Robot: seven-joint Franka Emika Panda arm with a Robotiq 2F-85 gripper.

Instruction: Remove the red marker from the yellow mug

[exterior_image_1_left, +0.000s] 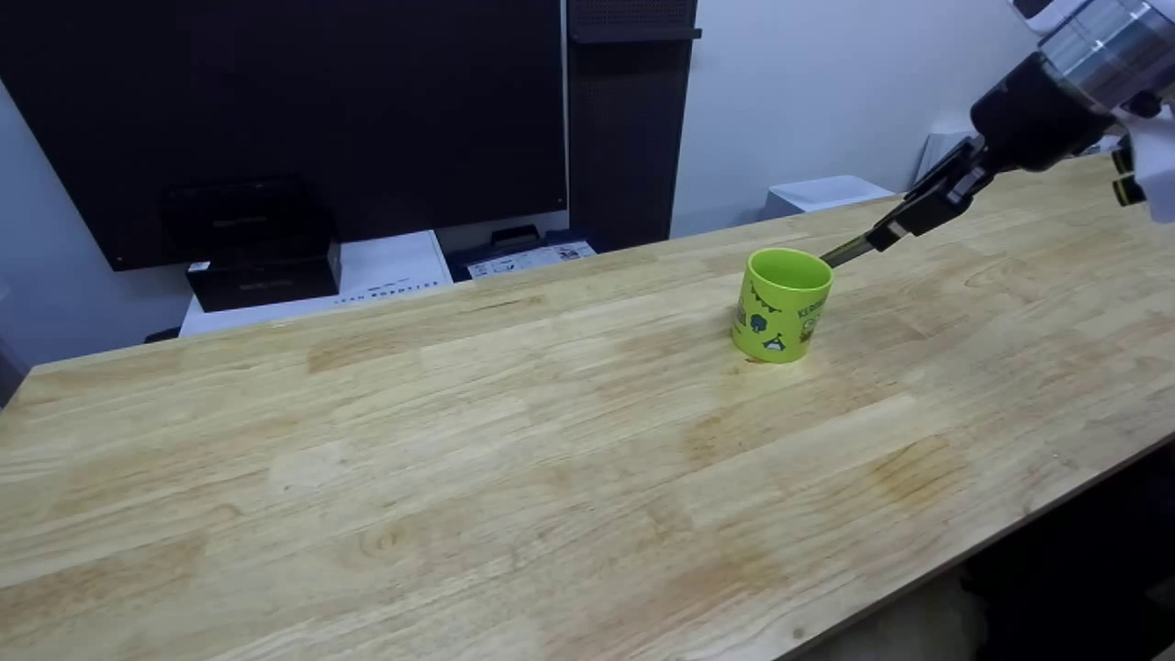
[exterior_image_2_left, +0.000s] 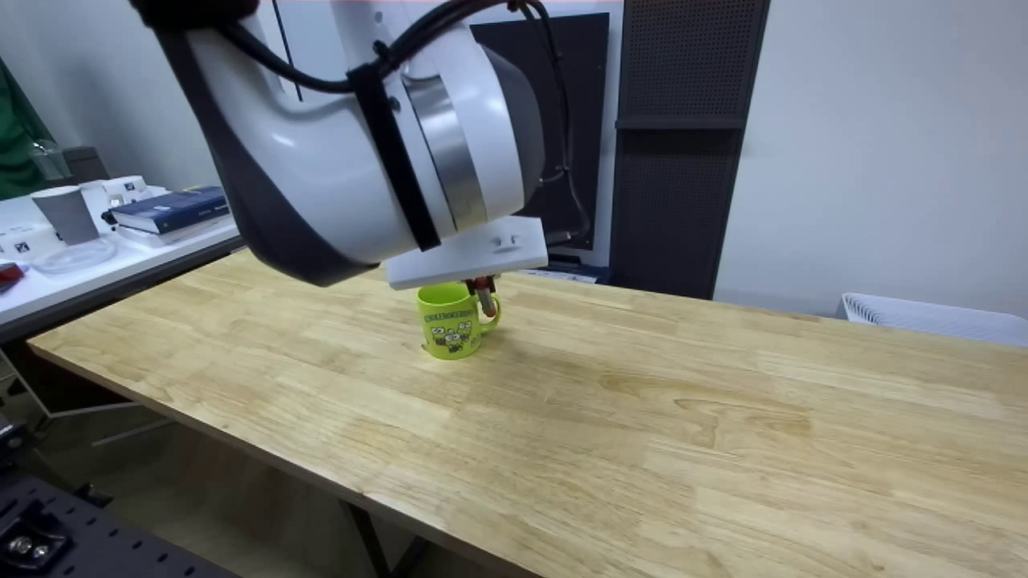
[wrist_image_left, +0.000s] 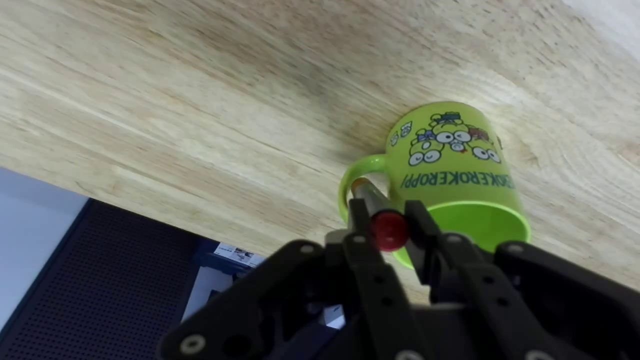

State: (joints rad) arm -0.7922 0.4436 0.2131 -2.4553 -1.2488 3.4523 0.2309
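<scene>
End effector: black, lower centre of wrist view, closed about the red marker at its red end. Marker: long axis runs from the grip up and left in frame, orange-brown far end over the opening of the handle; threaded through or in front, cannot tell. Likely next: open and release the marker. Yellow mug: right of the marker, which lies outside its mouth; upright in both exterior views. Tabletop: upper frame, beneath.
</scene>
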